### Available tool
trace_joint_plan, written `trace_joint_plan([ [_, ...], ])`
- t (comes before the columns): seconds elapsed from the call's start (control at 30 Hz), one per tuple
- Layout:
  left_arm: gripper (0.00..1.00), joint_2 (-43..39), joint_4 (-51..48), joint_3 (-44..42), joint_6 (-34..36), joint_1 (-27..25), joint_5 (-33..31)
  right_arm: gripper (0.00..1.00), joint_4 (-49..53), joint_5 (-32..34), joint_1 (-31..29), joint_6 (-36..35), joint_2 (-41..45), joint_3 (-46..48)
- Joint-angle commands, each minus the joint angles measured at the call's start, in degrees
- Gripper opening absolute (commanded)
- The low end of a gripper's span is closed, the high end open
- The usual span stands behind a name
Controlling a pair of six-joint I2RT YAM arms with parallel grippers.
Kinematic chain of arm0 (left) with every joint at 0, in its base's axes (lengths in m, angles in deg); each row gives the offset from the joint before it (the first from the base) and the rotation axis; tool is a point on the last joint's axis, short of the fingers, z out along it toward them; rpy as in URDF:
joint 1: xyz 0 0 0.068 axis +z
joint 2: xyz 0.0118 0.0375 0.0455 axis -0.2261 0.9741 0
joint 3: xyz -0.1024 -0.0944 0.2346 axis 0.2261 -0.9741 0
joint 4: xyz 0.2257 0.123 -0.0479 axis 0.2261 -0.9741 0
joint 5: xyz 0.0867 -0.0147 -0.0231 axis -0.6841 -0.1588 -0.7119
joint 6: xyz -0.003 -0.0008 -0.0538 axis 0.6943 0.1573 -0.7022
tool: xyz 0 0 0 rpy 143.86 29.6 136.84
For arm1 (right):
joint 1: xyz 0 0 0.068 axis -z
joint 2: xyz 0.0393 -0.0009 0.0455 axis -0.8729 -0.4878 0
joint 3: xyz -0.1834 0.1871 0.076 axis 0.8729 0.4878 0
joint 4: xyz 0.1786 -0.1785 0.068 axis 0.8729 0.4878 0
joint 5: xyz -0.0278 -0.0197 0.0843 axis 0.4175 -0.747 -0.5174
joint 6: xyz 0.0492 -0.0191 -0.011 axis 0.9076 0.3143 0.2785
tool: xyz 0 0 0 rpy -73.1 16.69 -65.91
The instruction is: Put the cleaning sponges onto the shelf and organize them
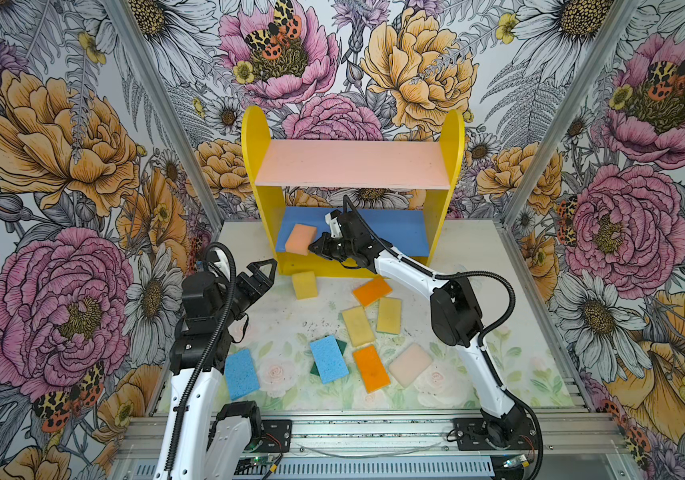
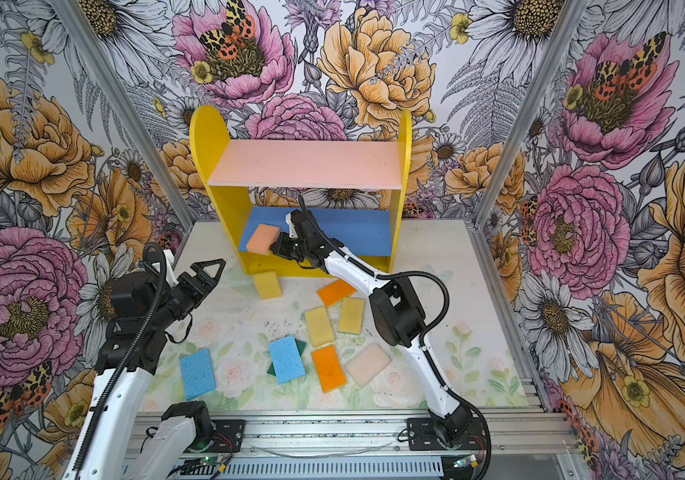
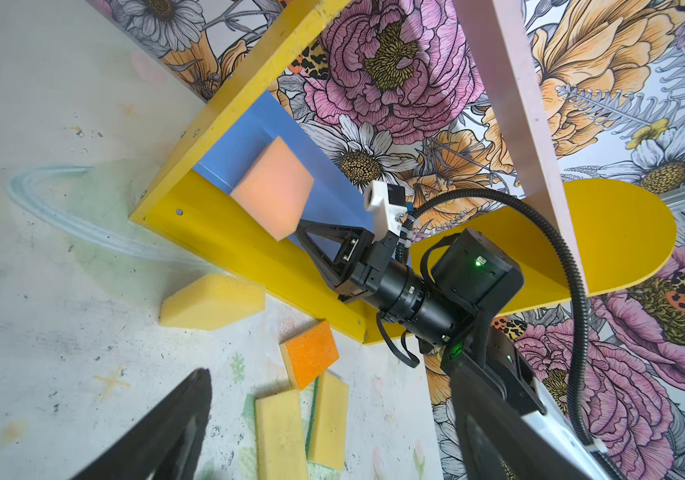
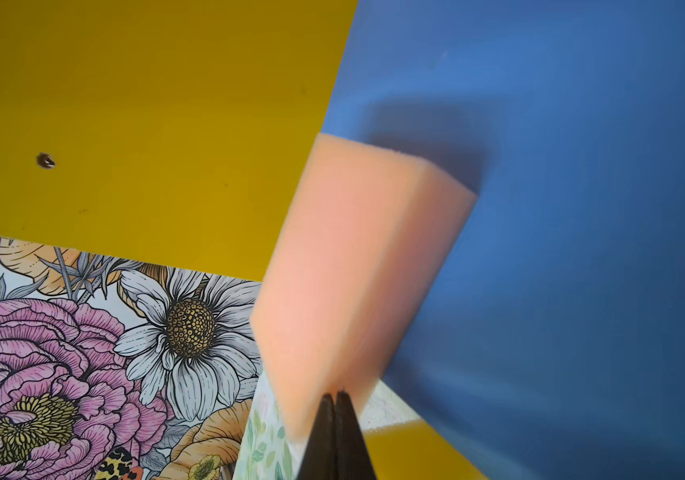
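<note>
Peach sponge [image 1: 300,239] over blue board [image 1: 394,232], yellow panel [image 1: 268,212] beside

Blocked just ahead of right gripper [image 1: 312,248] by tilted peach-pink foam sponge [image 1: 300,239] and yellow wooden side panel [image 1: 268,208]; found bare blue board [image 1: 399,232] behind.

Peach sponge [image 1: 300,240] tilted at left end of the shelf's [image 1: 353,164] blue lower board, right gripper [image 1: 316,246] tip touching its right edge. Left gripper [image 1: 263,274] jaws apart above the table [image 1: 274,316], left of shelf front. On table:
- thick yellow sponge [image 1: 304,285] just before shelf
- orange sponge [image 1: 372,291] partly under right arm
- pale yellow sponge [image 1: 358,326] beside green-backed yellow sponge [image 1: 389,316]
- blue sponge [image 1: 329,359] overlapping dark green sponge [image 1: 340,345]
- second blue sponge [image 1: 241,374] by left arm
- second orange sponge [image 1: 371,368] beside pale pink sponge [image 1: 410,365]
</note>
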Motion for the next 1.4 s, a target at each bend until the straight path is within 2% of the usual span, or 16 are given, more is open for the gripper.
trace_joint_plan([
  [0.0, 0.91, -0.4, -4.3, 0.8, 1.1, 0.4, 2.4, 0.04, -0.8, -0.1, -0.9, 2.2, -3.4, -5.0],
  [0.2, 0.91, -0.6, -4.7, 0.5, 1.5, 0.2, 2.5, 0.04, 0.4, 0.1, -0.6, 2.8, -5.9, -8.3],
  [0.4, 0.91, -0.3, -4.7, 0.8, 1.7, 0.0, 2.4, 0.03, 1.9, 5.4, 0.3, 0.7, -0.1, -0.1],
  [0.5, 0.91, -0.2, -4.8, 0.8, 1.9, 0.1, 2.5, 0.03, 2.2, 6.4, 1.0, 0.9, -0.4, -0.2],
  [0.77, 0.91, -1.2, -5.2, -0.7, 1.2, -0.3, 3.2, 0.01, 5.9, 8.8, 1.2, 1.2, -6.6, -9.6],
  [1.0, 0.92, -1.2, -7.7, 0.3, 2.9, -1.6, 2.2, 0.0, 8.8, 14.9, 1.5, 0.9, -8.1, -12.5],
  [1.23, 0.92, -0.9, -8.9, 1.2, 4.0, -2.1, 1.3, 0.0, 10.0, 11.6, 1.7, 2.9, -16.8, -25.0],
  [1.37, 0.92, -0.9, -9.0, 1.3, 4.4, -2.1, 0.8, 0.0, 9.8, 10.3, 1.1, 3.3, -19.9, -29.1],
])
